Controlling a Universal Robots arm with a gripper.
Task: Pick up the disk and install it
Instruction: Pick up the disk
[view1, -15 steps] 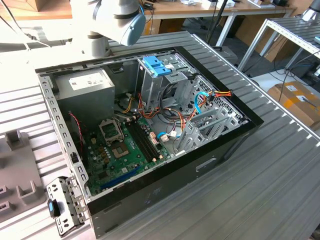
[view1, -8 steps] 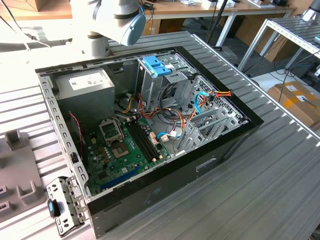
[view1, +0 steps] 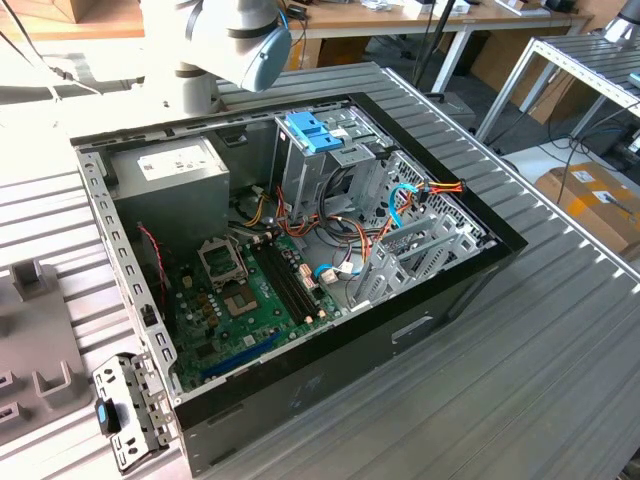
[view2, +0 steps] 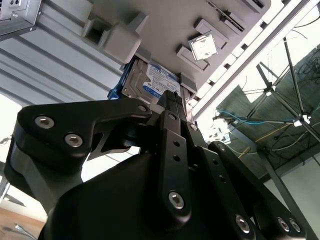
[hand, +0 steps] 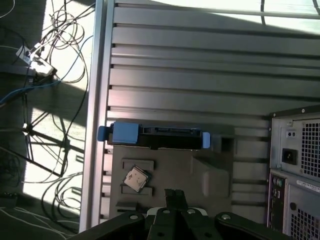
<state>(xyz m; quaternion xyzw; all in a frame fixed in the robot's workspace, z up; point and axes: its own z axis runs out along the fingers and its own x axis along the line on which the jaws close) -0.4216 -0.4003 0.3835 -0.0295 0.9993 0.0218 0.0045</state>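
On the grey plastic fixture (hand: 170, 175), the dark rectangular blue-railed disk (hand: 170, 140) lies ungrasped near my narrow, empty gripper (hand: 175, 193); I judge 0 of 2 steps done.

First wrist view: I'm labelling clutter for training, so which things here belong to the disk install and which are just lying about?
Belongs to the job:
the disk, at the edge of the grey holder
the gripper, over that holder
the computer case, beside the holder

Just lying about:
the processor chip, on the holder
the cables, on the floor
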